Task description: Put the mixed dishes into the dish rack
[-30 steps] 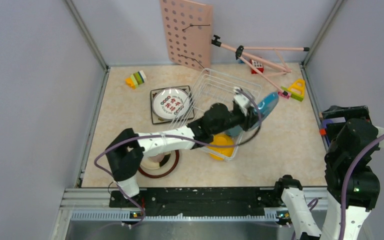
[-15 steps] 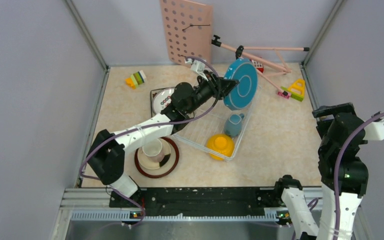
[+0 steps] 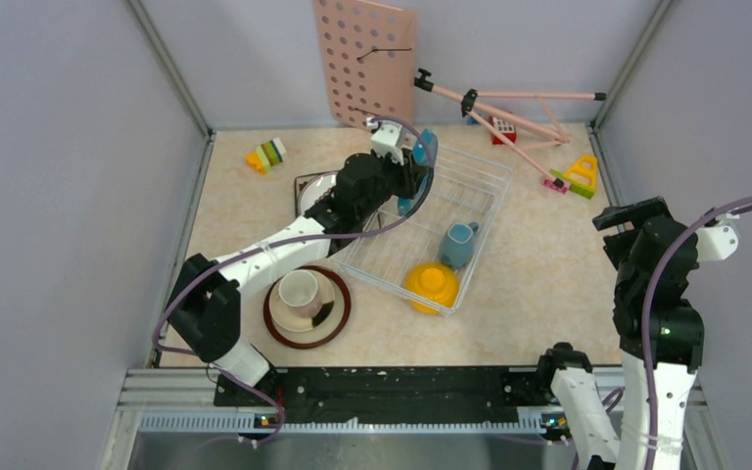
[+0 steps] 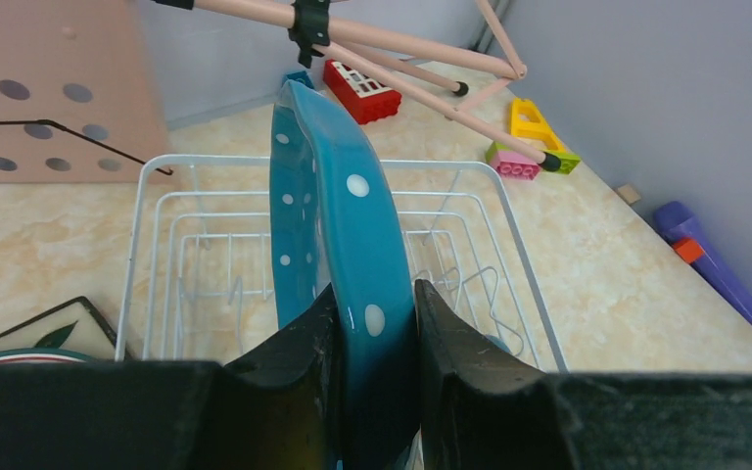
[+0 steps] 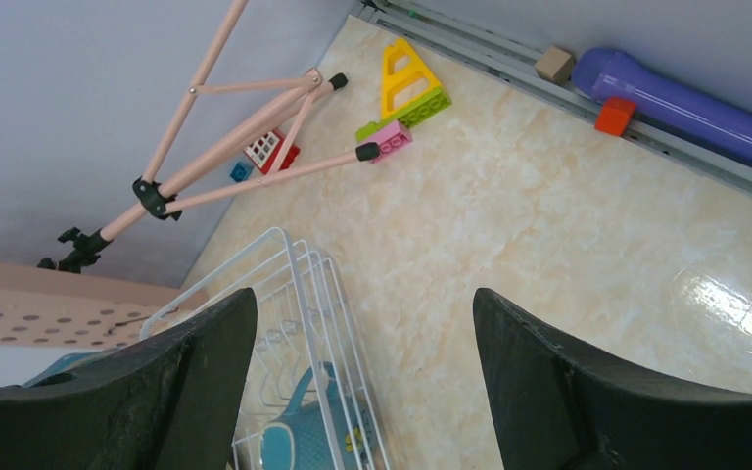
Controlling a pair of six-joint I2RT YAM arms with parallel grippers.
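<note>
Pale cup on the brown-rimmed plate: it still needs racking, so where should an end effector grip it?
Likely take the pale round cup by its rim wall from straight above, one finger inside: it stands upright, mouth open upward, on the brown-rimmed round plate.

Pale lilac-grey walls [image 3: 59, 147] boxed in three sides, with metal posts [image 3: 168, 64] in the back corners. The tabletop [image 3: 568, 284] was beige marble-look stuff — glossy, with glare near the right edge. A pink pegboard [image 3: 364, 64] leaned on the back wall.
</note>
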